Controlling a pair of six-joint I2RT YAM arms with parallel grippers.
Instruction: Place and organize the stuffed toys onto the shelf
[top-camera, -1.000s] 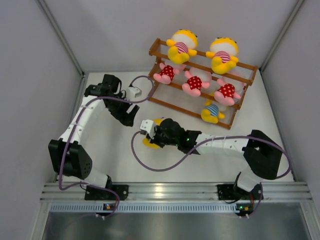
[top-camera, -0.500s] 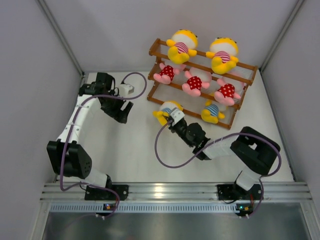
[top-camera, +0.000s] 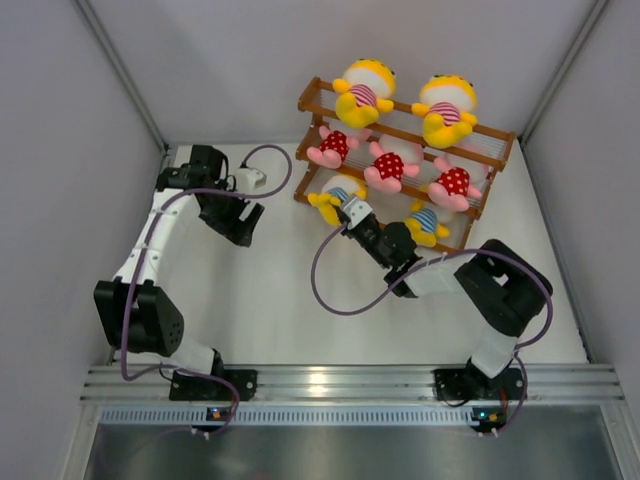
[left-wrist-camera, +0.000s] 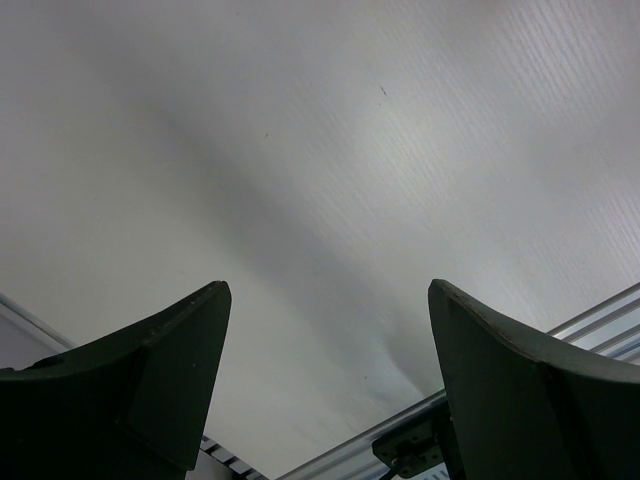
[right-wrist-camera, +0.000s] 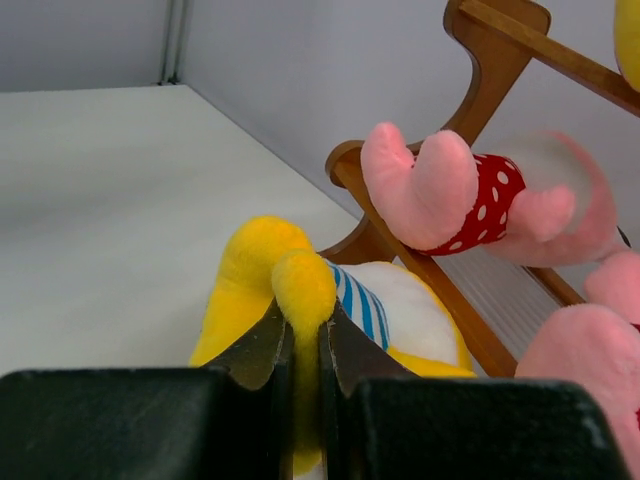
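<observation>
- The right gripper (right-wrist-camera: 305, 350) has its dark, wedge-shaped jaws pinched nearly together on a soft yellow limb of a blue-striped yellow doll (right-wrist-camera: 290, 290).
- In the top view this doll (top-camera: 335, 195) sits at the 9 o'clock end of the shelf's lowest tier. Whether it rests on the slats cannot be told.
- The shelf (top-camera: 310, 95) is brown wood, made of thin rails with curved end pieces and three stepped tiers. It stands toward 1 o'clock on the matte white table (top-camera: 260, 290).
- On the top tier sit two round-headed yellow dolls in pink-striped shirts (top-camera: 362, 92).
- On the middle tier lie three fuzzy pink dolls in red white-dotted outfits (top-camera: 390, 165). One hangs just at 12 o'clock of the held doll in the right wrist view.
- A second blue-striped doll (top-camera: 425, 222) lies on the lowest tier, at 3 o'clock of the held one.
- The left gripper (left-wrist-camera: 325, 290) has its jaws spread wide and holds nothing, with only smooth pale table top between the tapered dark fingers. In the top view it hangs at 9 o'clock of the shelf, well apart from it.
- A glossy purple cable (top-camera: 320, 290) loops beside the right arm.
</observation>
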